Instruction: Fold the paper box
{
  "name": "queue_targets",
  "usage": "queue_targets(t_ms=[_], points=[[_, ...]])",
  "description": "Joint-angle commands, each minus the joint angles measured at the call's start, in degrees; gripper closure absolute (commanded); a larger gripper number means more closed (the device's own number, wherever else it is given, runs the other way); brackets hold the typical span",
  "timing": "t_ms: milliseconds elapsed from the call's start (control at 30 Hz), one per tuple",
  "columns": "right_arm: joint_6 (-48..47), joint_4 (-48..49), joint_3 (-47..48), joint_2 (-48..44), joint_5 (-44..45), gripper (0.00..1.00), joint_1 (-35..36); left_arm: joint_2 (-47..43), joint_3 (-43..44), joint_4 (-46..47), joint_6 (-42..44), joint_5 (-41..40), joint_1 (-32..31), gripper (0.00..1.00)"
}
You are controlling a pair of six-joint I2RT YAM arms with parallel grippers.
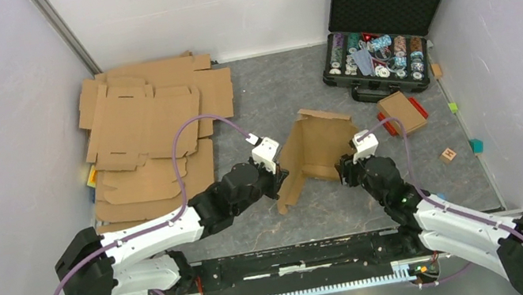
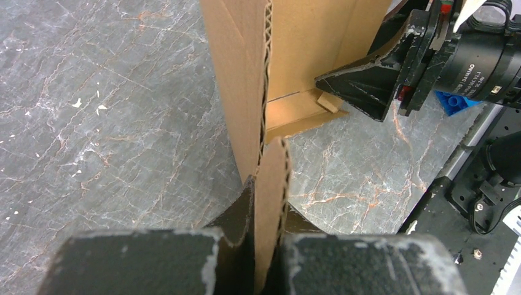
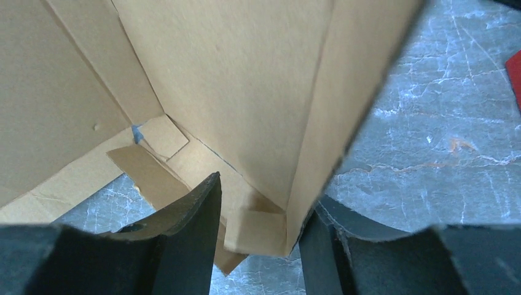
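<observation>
The paper box (image 1: 315,150) is a brown cardboard blank, partly folded, with its walls raised, standing mid-table between my two grippers. My left gripper (image 1: 277,181) is shut on a flap at its left edge. In the left wrist view the flap (image 2: 270,184) shows edge-on, pinched between the jaws of the left gripper (image 2: 268,196). My right gripper (image 1: 344,170) is at the box's right side. In the right wrist view the right gripper (image 3: 267,190) is open around a bottom corner of the box (image 3: 264,92). The wall lies against the right finger (image 3: 325,239); the left finger stands apart.
A stack of flat cardboard blanks (image 1: 150,126) lies at the back left. An open black case of poker chips (image 1: 378,24) stands at the back right. Near it are a small brown folded box (image 1: 401,112), a wooden cube (image 1: 449,154) and a teal block (image 1: 477,146).
</observation>
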Motion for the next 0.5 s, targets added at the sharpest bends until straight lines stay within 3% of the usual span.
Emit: queue_targets(t_ms=[0, 467], points=[[-1.20, 4.54, -0.03, -1.84, -0.24, 0.49, 0.37, 0.22, 1.48, -2.57, -2.57, 0.98, -0.76, 0.96], [3.69, 12.50, -3.97, -1.24, -5.02, 0.56, 0.34, 0.50, 1.47, -2.41, -3.00, 1.07, -0.92, 0.96]])
